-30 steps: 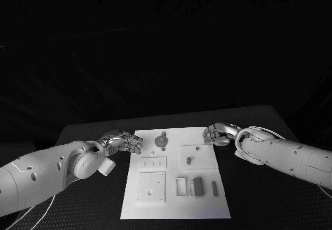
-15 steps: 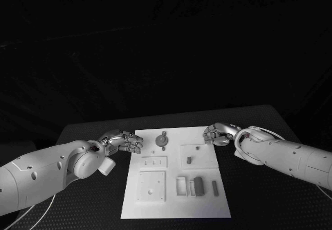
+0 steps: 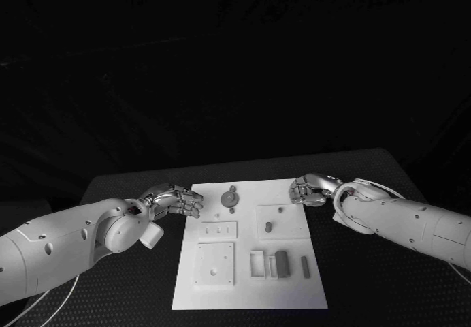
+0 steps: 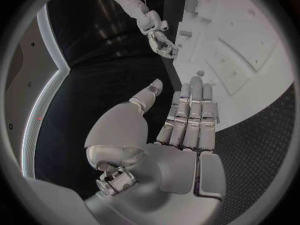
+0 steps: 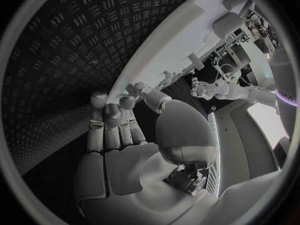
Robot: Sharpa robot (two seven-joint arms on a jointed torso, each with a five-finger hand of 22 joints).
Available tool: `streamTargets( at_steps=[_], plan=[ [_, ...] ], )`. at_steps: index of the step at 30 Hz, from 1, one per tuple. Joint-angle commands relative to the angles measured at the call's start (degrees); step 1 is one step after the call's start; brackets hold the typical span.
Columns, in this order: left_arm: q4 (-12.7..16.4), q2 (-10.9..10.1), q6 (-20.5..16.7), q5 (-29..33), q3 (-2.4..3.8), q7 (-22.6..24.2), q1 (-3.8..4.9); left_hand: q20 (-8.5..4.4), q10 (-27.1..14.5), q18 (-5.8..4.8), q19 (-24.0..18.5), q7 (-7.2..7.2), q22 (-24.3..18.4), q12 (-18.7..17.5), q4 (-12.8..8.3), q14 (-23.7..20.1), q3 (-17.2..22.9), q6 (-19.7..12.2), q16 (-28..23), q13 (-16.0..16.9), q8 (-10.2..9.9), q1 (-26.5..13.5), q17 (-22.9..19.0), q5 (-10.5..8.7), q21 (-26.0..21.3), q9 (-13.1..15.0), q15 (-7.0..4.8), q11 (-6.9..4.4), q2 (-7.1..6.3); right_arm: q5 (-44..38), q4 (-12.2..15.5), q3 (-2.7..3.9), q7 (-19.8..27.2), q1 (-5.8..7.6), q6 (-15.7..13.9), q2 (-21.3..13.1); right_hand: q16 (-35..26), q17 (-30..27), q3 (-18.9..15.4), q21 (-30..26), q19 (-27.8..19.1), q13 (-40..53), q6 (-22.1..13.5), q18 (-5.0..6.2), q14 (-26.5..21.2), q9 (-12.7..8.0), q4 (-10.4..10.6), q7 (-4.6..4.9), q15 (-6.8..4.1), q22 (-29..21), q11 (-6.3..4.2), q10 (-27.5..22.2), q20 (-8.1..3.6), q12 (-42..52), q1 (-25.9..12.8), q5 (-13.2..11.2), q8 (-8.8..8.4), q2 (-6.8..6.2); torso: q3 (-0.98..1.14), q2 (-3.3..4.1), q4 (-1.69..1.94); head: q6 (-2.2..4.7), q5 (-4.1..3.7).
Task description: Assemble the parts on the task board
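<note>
The white task board (image 3: 250,293) lies in the middle of the black table. On it I see a round grey part (image 3: 229,199) near the far edge, a small grey part (image 3: 267,228) on a raised tile, and a dark grey block (image 3: 282,264) with a thin bar (image 3: 304,267) beside it. My left hand (image 3: 175,202) hovers at the board's far left edge, fingers straight and holding nothing (image 4: 184,130). My right hand (image 3: 309,189) sits at the far right corner, also holding nothing (image 5: 122,140). The board (image 4: 215,40) lies just beyond the left fingertips.
Black ribbed table surface (image 3: 382,272) surrounds the board on all sides. White cables (image 3: 54,300) trail near the left arm at the front. Raised white tiles (image 3: 215,264) and slots (image 3: 257,266) cover the board's near half.
</note>
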Motion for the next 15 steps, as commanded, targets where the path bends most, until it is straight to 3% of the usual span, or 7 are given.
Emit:
streamTargets(
  at_steps=[1,15],
  plan=[
    [0.1,0.1,1.0,0.1,0.04,0.4,0.02,0.0,-0.2,0.71,0.2,0.03,0.1,-0.3,0.1,0.1,-0.2,-0.3,-0.4,0.0,-0.3,-0.8,0.1,0.26,-0.4,-0.1,0.09,0.32,0.04,-0.2,-0.1,-0.05,-0.1,-0.14,0.2,0.1,0.3,0.1,0.0,0.3,0.3,-0.1,7.2,0.86,0.1,0.0,0.1,0.21,-0.38,1.0,-0.71,-2.7,0.0,0.2,-0.1,0.3,0.18,0.15,0.0,-0.02,-0.02,-0.03,-0.04],
    [0.1,0.0,1.0,0.1,0.04,0.3,0.02,0.0,-0.2,0.71,0.2,0.04,0.1,-0.3,0.2,0.1,-0.2,-0.3,-0.4,0.0,-0.3,-0.8,0.1,0.26,-0.4,-0.1,0.1,0.33,0.05,-0.2,-0.2,-0.05,0.5,-0.19,0.9,0.3,0.3,0.1,0.2,0.3,0.4,-0.2,8.0,0.86,0.1,0.3,-0.1,0.0,-0.47,0.9,-0.87,-2.6,-0.08,0.3,0.0,0.3,0.52,0.6,-0.03,0.0,-0.01,-0.03,-0.12]
  ],
)
